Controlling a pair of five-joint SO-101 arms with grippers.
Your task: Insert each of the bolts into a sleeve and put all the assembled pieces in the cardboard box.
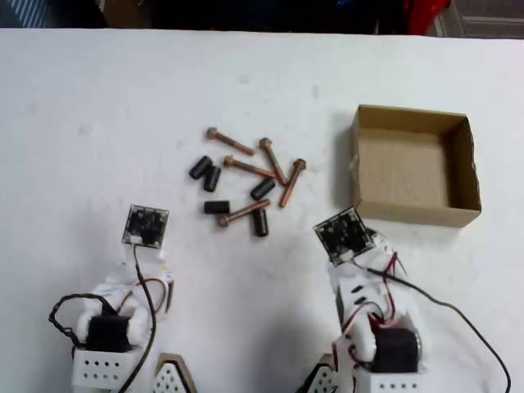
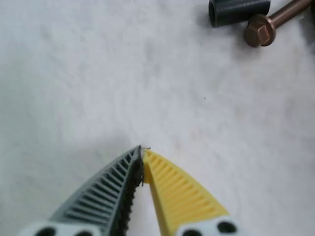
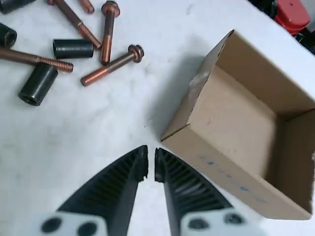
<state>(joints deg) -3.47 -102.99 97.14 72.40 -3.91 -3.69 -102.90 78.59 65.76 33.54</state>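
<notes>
Several copper bolts (image 1: 248, 167) and several black sleeves (image 1: 216, 207) lie loose and mixed in the middle of the white table. The open cardboard box (image 1: 413, 164) stands to their right, with nothing inside. My left gripper (image 2: 141, 150), one grey and one yellow finger, is shut on nothing above bare table, short of a sleeve (image 2: 238, 11) and a bolt head (image 2: 260, 32). My right gripper (image 3: 151, 157), black-fingered, is slightly open and holds nothing; it hovers beside the box's near corner (image 3: 189, 125), with bolts (image 3: 110, 64) and sleeves (image 3: 73, 48) farther off.
Both arms sit at the table's near edge, the left arm (image 1: 115, 319) and the right arm (image 1: 377, 327), with cables trailing from each. Bare white table (image 1: 98, 106) spreads to the left of and behind the pile.
</notes>
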